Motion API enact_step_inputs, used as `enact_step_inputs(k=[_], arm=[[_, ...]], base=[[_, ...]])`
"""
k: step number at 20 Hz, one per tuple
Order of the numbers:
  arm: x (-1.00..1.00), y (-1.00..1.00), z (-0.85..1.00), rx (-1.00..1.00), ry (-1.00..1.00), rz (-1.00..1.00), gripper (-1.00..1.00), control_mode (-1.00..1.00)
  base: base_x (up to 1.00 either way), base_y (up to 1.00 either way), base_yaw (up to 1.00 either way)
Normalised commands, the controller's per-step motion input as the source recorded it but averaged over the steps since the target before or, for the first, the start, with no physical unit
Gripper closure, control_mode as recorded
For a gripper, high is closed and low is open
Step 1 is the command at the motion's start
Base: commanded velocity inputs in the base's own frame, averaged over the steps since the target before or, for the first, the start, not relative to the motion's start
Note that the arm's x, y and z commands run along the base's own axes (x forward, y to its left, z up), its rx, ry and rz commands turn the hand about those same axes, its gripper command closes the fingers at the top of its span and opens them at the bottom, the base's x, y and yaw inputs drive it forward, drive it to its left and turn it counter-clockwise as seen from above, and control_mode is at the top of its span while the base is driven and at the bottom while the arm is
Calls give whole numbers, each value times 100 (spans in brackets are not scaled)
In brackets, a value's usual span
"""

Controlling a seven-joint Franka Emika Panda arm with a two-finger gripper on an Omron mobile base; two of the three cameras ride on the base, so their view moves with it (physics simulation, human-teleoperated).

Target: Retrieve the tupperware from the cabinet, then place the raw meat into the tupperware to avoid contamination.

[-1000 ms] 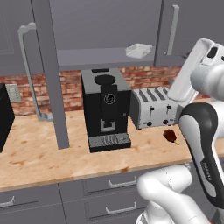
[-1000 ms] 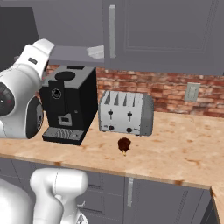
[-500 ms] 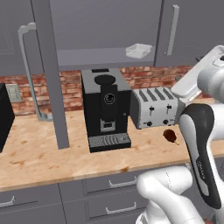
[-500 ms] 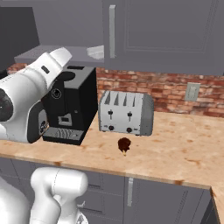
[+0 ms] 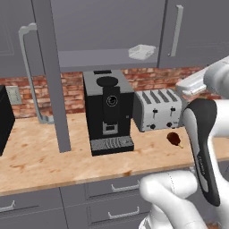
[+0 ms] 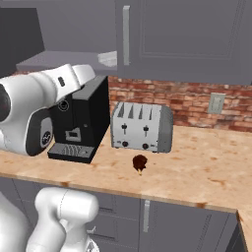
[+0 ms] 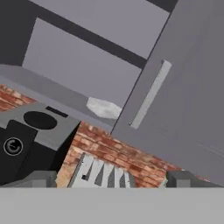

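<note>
The tupperware is a small pale container on the shelf of the open cabinet, at the shelf's right end beside the closed right door. The hand view looks at the tupperware from slightly above and some way off. My gripper is open, its fingertips wide apart with nothing between them. The raw meat, a dark reddish lump, lies on the counter in front of the toaster. From the right base view the raw meat lies apart from the arm, and the door edge half hides the tupperware.
A black coffee machine stands left of the toaster under the open shelf. The cabinet's left door hangs swung out over the counter. The closed right door carries a long bar handle. A wall outlet sits on the brick backsplash.
The arm's upper links have swung lower and further out to the right of the left base view. The counter's things and the tupperware have not moved. The gripper stays open.
</note>
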Motion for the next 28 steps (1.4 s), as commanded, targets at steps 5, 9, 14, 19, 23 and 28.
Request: enact_step_inputs(k=[5,9,14,19,23,28], arm=[[-4,-27,0,28,20,-6,-100,-100],[0,-22,-3,29,15,-1,-100,-100],[0,-17,-15,28,1,0,-100,-100],[-12,-9,-11,16,-17,1,-100,-100],[-10,0,-8,10,-22,0,-100,-100],[-12,2,-1,2,-21,0,-100,-100]], base=[[0,0,0],[0,0,0],[0,0,0],[0,0,0],[0,0,0],[0,0,0]])
